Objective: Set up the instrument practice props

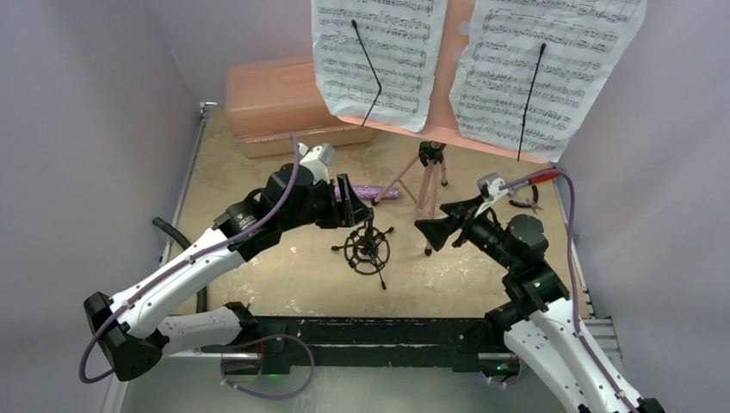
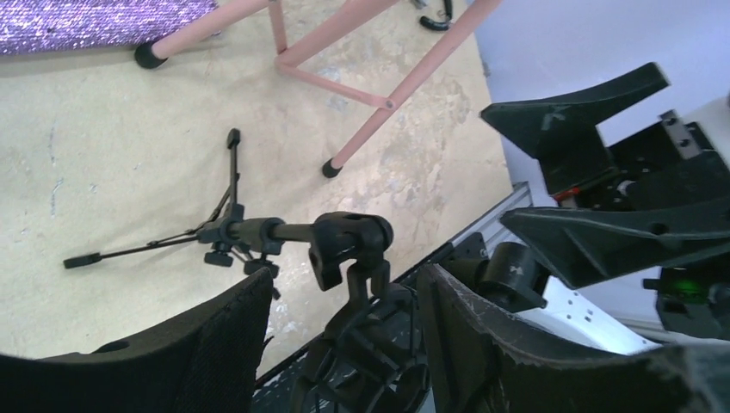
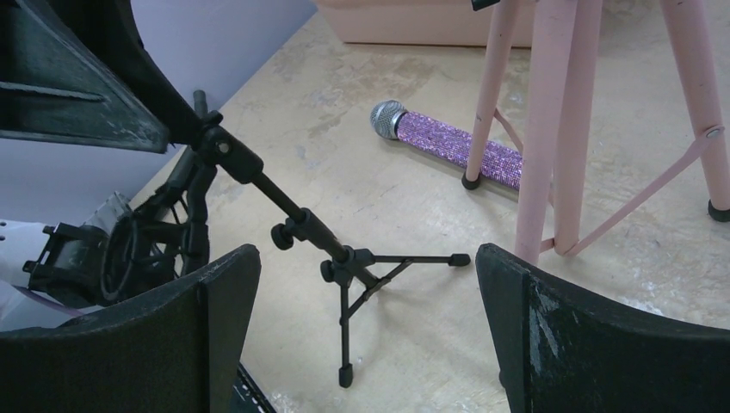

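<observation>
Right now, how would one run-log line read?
left tool around mic stand top, grip unclear | right tool open, empty | mic lying flat

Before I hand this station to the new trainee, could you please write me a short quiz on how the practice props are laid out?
1. True or false: the purple glitter microphone sits in the black mic stand.
2. How many sheet-music pages does the pink music stand carry? A one, B two, C three.
3. Which gripper's fingers flank the mic stand's clip?
Key: 1 false, it lies flat; 2 B; 3 the left gripper.
</observation>
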Action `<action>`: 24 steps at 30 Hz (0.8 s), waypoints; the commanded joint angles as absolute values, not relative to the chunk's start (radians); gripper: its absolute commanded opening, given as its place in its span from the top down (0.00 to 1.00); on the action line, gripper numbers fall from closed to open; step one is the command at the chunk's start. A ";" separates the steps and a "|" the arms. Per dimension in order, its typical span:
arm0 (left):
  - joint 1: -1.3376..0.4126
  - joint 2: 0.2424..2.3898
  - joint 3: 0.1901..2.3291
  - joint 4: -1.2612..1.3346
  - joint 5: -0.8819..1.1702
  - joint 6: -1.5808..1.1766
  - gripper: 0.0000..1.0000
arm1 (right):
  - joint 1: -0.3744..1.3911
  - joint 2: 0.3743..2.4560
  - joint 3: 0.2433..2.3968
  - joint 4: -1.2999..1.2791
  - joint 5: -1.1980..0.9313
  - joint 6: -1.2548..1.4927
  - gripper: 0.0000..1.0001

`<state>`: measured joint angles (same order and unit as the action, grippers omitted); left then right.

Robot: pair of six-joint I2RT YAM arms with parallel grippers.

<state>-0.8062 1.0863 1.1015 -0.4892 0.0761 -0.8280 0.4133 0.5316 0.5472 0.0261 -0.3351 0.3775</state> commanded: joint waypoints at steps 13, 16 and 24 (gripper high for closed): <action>-0.809 1.108 0.993 -0.542 0.049 -0.840 0.42 | 0.413 0.499 0.571 0.010 -0.342 0.369 0.02; -0.808 1.092 1.013 -0.529 0.029 -0.835 0.38 | 0.413 0.500 0.572 0.013 -0.338 0.364 0.02; -0.808 1.023 1.021 -0.530 -0.058 -0.880 0.24 | 0.413 0.508 0.575 0.017 -0.340 0.368 0.02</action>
